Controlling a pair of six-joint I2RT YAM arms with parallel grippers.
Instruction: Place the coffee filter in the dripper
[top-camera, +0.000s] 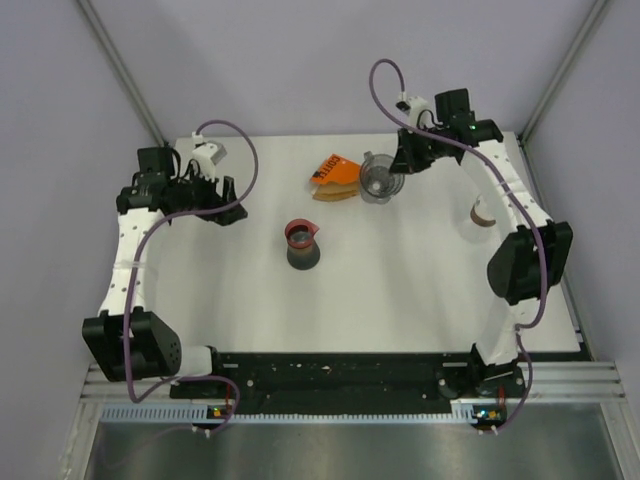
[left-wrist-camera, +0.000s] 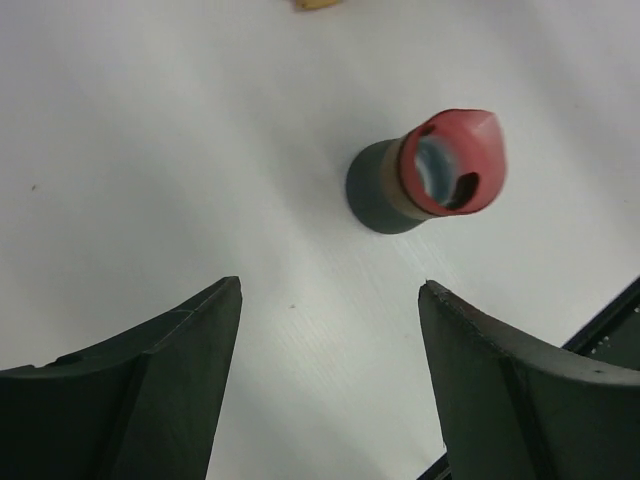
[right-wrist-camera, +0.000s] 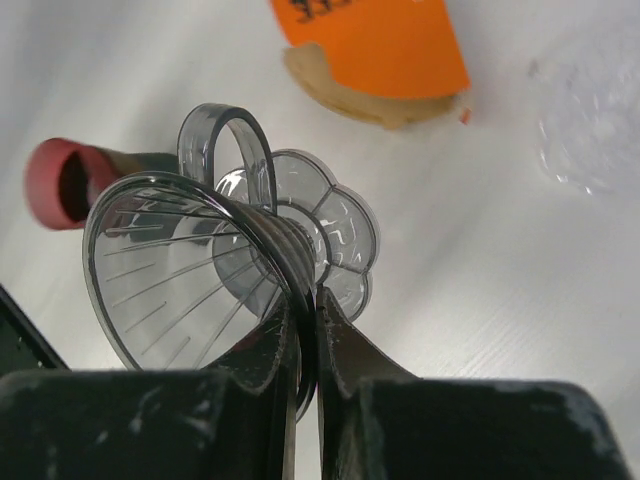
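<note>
The clear plastic dripper (top-camera: 377, 179) is held up over the back of the table; in the right wrist view the dripper (right-wrist-camera: 190, 270) fills the middle, its wall pinched between my fingers. My right gripper (top-camera: 402, 163) (right-wrist-camera: 310, 292) is shut on the dripper's rim. Just left of it lies an orange pack (top-camera: 335, 170) (right-wrist-camera: 375, 40) with a brown coffee filter (top-camera: 330, 194) (right-wrist-camera: 365, 100) sticking out of its edge. My left gripper (top-camera: 226, 207) (left-wrist-camera: 330, 287) hangs open over bare table at the left, holding nothing.
A dark carafe with a red lid (top-camera: 302, 245) (left-wrist-camera: 425, 175) stands mid-table, between the two grippers. A small brown and white curved object (top-camera: 483, 212) lies at the right, under the right arm. The black front rail (top-camera: 340, 372) runs along the near edge.
</note>
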